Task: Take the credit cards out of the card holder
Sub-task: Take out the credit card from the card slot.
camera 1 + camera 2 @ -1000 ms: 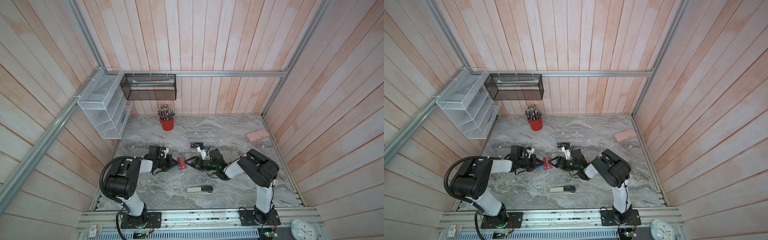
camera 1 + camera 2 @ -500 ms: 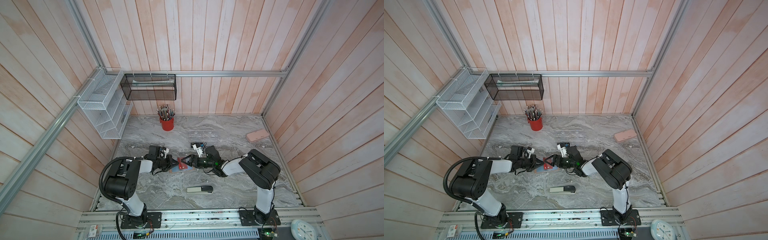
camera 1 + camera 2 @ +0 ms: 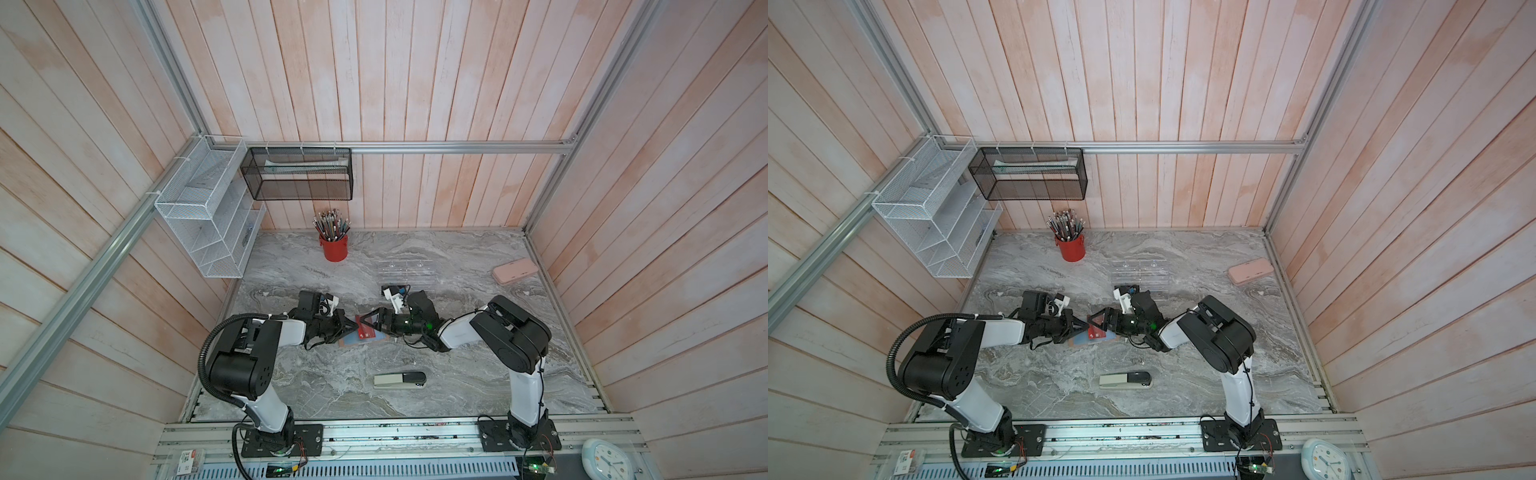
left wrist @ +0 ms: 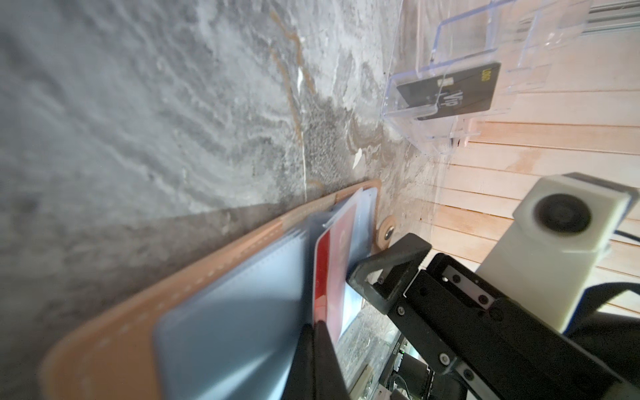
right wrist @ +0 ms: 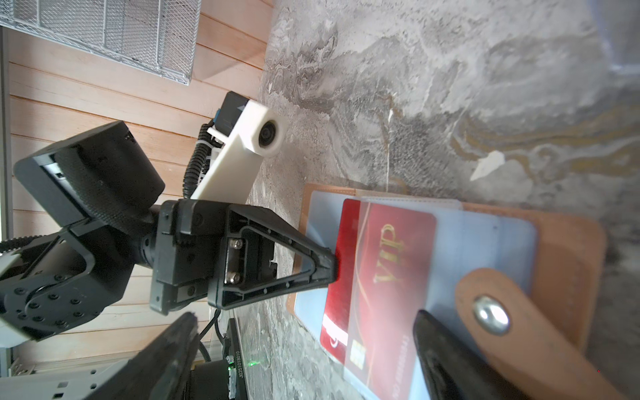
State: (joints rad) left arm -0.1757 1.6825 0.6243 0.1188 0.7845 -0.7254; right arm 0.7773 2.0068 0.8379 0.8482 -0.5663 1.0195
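a: in both top views, where does the job stand?
b: the card holder (image 3: 356,342) lies open on the table (image 3: 457,365) between the arms. the left gripper (image 3: 352,328) is clamped on the red card (image 3: 365,332). the right gripper (image 3: 369,327) faces it, spread wide and holding nothing.
a: and the left wrist view?
b: the red card stands tilted up off the bluish sleeves (image 4: 225,311), its edge pinched at the tips. a black card (image 4: 450,91) already sits in the clear rack (image 4: 408,117) — so i'd judge one out and this one under way.
a: right wrist view?
b: most of the card lies under a clear sleeve (image 5: 398,311); only a bare strip by the pinch is out. the right's jaws straddle the snap tab (image 5: 491,315) end, and i cannot tell whether a finger touches it.
a: next move?
b: probably the right pins the holder down while the left draws straight back — otherwise the sleeve may lift with the card.
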